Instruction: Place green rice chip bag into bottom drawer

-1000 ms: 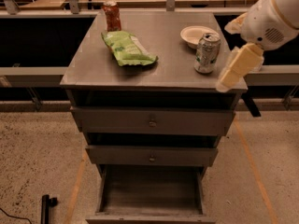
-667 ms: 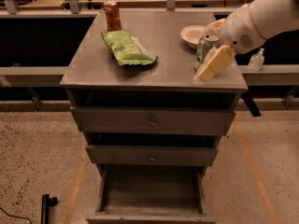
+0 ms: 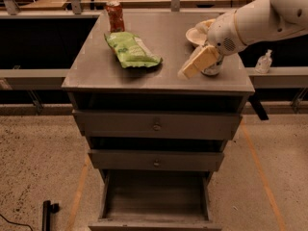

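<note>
The green rice chip bag (image 3: 132, 49) lies flat on the grey cabinet top (image 3: 96, 71), left of centre, just in front of a red can (image 3: 115, 16). My gripper (image 3: 195, 64) hangs over the right half of the top, a short way right of the bag and apart from it, with its cream fingers pointing down-left. It holds nothing that I can see. The bottom drawer (image 3: 154, 198) is pulled open below, and its plain grey inside is empty.
A silver-green can (image 3: 213, 69) stands right behind the gripper, mostly hidden by it. A white bowl (image 3: 198, 32) sits at the back right. Two upper drawers (image 3: 156, 125) with round knobs are closed. A small bottle (image 3: 263, 61) stands on the ledge at right.
The arm has swung left across the cabinet top, from beyond the right edge to in front of the silver-green can, closer to the bag. The bag has not moved.
</note>
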{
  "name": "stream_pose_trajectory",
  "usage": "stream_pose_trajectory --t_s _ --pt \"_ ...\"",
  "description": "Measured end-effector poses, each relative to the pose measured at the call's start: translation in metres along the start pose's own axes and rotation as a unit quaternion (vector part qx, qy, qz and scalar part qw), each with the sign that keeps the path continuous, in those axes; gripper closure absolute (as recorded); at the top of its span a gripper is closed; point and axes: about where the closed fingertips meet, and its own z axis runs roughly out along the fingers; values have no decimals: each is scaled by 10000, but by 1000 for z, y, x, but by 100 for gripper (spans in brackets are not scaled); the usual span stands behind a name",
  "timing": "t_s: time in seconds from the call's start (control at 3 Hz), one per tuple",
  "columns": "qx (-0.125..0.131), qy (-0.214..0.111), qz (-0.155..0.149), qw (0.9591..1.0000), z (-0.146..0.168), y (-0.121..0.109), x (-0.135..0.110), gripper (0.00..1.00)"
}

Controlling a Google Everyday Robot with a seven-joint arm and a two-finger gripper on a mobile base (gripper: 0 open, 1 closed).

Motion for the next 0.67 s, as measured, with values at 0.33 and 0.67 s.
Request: stream_pose_trajectory --t_s 0.33,0.67 --pt "77 45 114 9999 5 0 -2 0" --pt "5 -233 197 9995 65 -16 -29 0"
